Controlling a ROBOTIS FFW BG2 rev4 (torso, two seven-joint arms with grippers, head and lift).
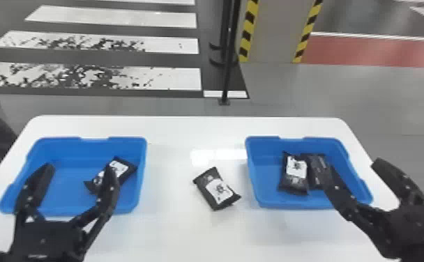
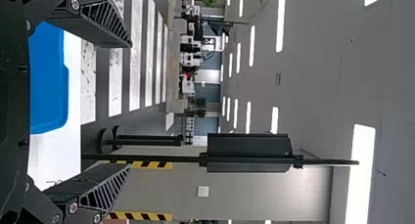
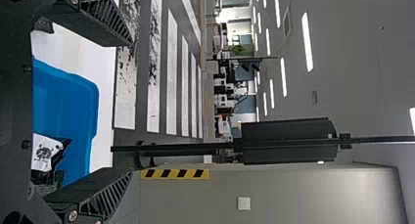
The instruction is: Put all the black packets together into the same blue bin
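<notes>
Left gripper [image 1: 79,169]: two flat black fingers spread wide, tips apart, over the left blue plastic bin [image 1: 68,174]. One black packet with a white label [image 1: 122,170] lies tilted in that bin, on the right-finger side; that finger crosses in front of it in the head view, contact can't tell. Left finger is over the bin's left part. Left wrist view agrees: fingers apart, blue bin wall seen between them.

Right gripper [image 1: 354,165]: fingers also wide apart, at the right side of the right blue plastic bin [image 1: 263,174]. Its left finger overlaps the bin in the head view, its right finger is past the bin's right edge. Two packets in this bin, both left of the gripper: dark packet with no label facing up [image 1: 317,170] nearest the left finger, contact can't tell; white-labelled black packet [image 1: 295,179] just beside it, farther left. Right wrist view: fingers apart, bin and a labelled packet seen between.

Loose black packet with a white label [image 1: 218,190] on the white table [image 1: 173,226], between the bins, slanted, right of the left gripper's fingers, left of the right gripper's.
</notes>
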